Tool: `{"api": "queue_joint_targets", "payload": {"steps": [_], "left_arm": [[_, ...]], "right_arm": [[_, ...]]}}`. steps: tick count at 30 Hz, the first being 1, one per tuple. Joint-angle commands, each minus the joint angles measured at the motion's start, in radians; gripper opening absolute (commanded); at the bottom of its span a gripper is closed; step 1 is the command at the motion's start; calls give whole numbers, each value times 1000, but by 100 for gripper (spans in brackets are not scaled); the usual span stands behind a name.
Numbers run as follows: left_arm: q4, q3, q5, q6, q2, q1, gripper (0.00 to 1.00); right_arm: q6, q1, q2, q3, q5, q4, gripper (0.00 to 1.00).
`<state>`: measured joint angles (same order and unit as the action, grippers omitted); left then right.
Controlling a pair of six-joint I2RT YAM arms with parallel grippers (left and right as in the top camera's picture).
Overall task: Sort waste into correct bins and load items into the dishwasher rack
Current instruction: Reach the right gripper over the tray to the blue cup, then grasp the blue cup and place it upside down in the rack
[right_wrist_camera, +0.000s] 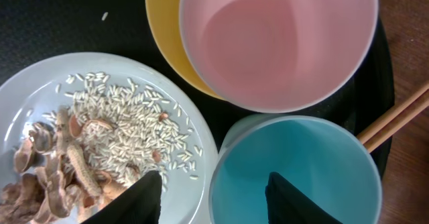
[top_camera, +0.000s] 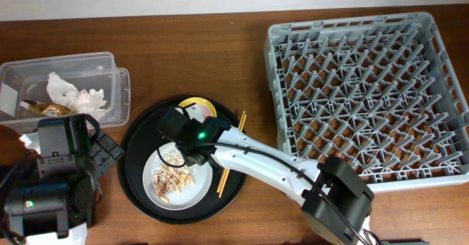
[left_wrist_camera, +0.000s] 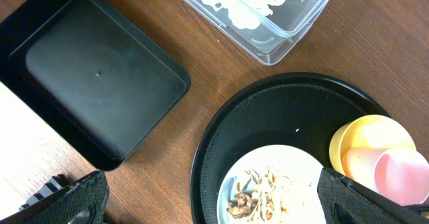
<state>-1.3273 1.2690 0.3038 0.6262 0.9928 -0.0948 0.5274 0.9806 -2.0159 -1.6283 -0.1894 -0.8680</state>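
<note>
Tissue [top_camera: 69,91] and wrapper [top_camera: 47,108] lie in the clear tub [top_camera: 110,91], far left; the dishwasher rack [top_camera: 366,91], right, holds nothing. Plate [right_wrist_camera: 40,103] with scraps [right_wrist_camera: 120,127], yellow bowl [right_wrist_camera: 164,43], pink cup [right_wrist_camera: 275,43], light-blue cup [right_wrist_camera: 301,177] and chopsticks [right_wrist_camera: 395,120] sit on the tray [top_camera: 135,179]. Left tool [left_wrist_camera: 221,200] and right tool [right_wrist_camera: 218,200] gape empty, the right poised over the light-blue cup's rim.

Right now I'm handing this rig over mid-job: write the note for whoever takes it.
Left gripper: open, empty, beside the black bin, nothing visible in it.
Right gripper: open, straddling the rim of the light-blue cup.
Done: tissue and wrapper in the clear tub.
To do: rice and food scraps on the plate; pink cup nested in yellow bowl, light-blue cup and plate on the round black tray, chopsticks across its rim; dishwasher rack empty.
</note>
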Motion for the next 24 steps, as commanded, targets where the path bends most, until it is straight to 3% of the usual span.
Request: {"api": "queue_joint_targets", "payload": {"steps": [1, 8, 11, 16, 20, 24], "left_arm": [[2, 11, 7, 10, 1, -6, 99], [2, 11, 7, 10, 1, -6, 99], [2, 11, 7, 10, 1, -6, 99], [2, 11, 7, 10, 1, -6, 99], [2, 11, 7, 10, 1, -6, 99], [2, 11, 7, 10, 1, -6, 99]], "right_arm": [[14, 15, -35, 15, -32, 1, 51], [13, 21, -32, 12, -32, -6, 16], [13, 20, -5, 12, -32, -16, 6], [13, 16, 50, -6, -34, -56, 4], [13, -45, 127, -100, -27, -221, 4], [-64, -197, 292, -189, 172, -298, 4]]}}
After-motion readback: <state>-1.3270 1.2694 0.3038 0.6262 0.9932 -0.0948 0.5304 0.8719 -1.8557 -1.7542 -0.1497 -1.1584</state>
